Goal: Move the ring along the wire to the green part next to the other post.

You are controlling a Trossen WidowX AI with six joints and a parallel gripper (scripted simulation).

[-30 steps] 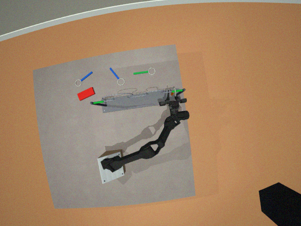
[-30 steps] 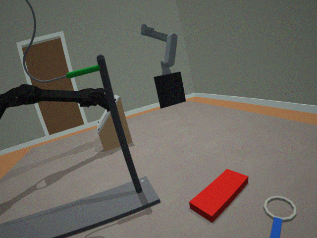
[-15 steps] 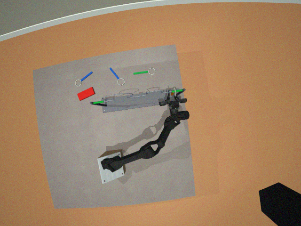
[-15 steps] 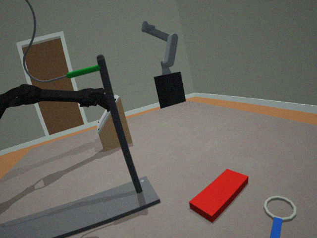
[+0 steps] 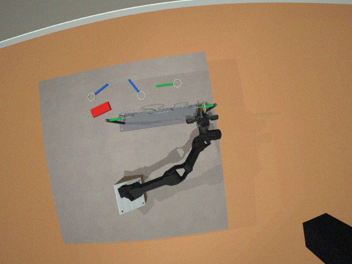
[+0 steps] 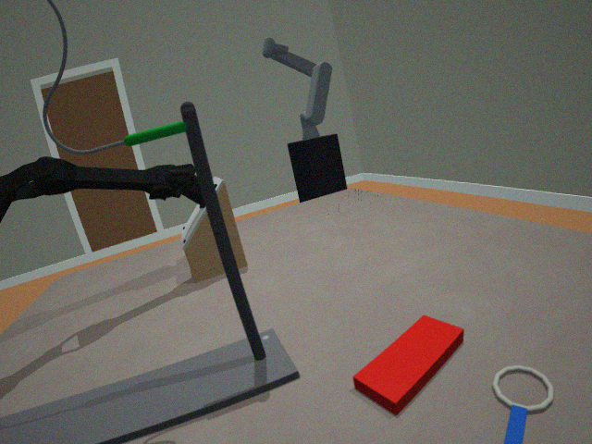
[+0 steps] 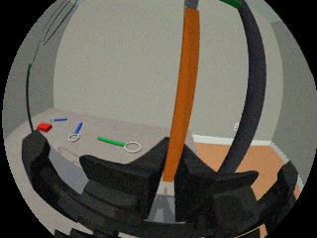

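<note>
The orange handle (image 5: 201, 109) (image 7: 189, 59) stands nearly upright in the wrist view, its lower end between the fingers. My gripper (image 5: 202, 112) (image 7: 171, 142) is shut on it. The pale ring (image 5: 204, 106) is around the right green part (image 5: 209, 106) (image 7: 231, 3), beside the right post (image 5: 215, 105) (image 7: 255, 64); most of the ring is out of the wrist view. The left green part (image 5: 115, 119) (image 6: 155, 133) joins the left post (image 5: 106, 120) (image 6: 229, 258). The thin grey wire (image 6: 65, 43) bends between them. Ring contact with the wire cannot be made out.
A grey base board (image 5: 159, 122) (image 6: 166, 382) lies under the wire. Behind it lie a red block (image 5: 100, 109) (image 6: 409, 361) (image 7: 45, 127), two blue-handled rings and a green-handled ring (image 5: 177, 83) (image 7: 133, 147). The arm's base plate (image 5: 129, 200) is at the front.
</note>
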